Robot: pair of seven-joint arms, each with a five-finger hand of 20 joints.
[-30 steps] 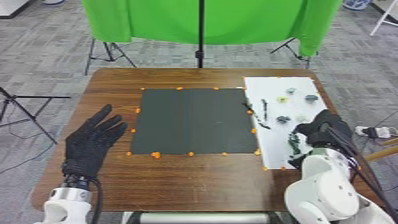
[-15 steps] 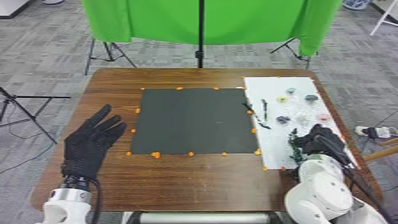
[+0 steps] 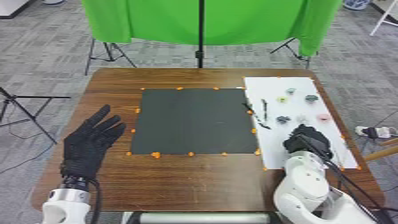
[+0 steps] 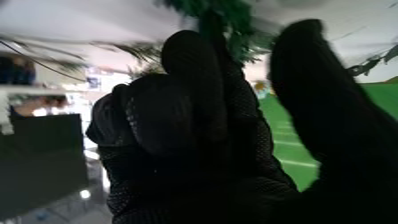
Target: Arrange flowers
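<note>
white sheet [image 3: 266, 85], slim dark stem [image 3: 265, 108], lying near to far

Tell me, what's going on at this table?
A robot is working on a flower arrangement. Its right hand is over the near part of the white sheet, at a green leafy sprig; whether it has hold of it, I can't tell. Small blooms and thin stems lie farther up that sheet. The left hand is open.
</note>
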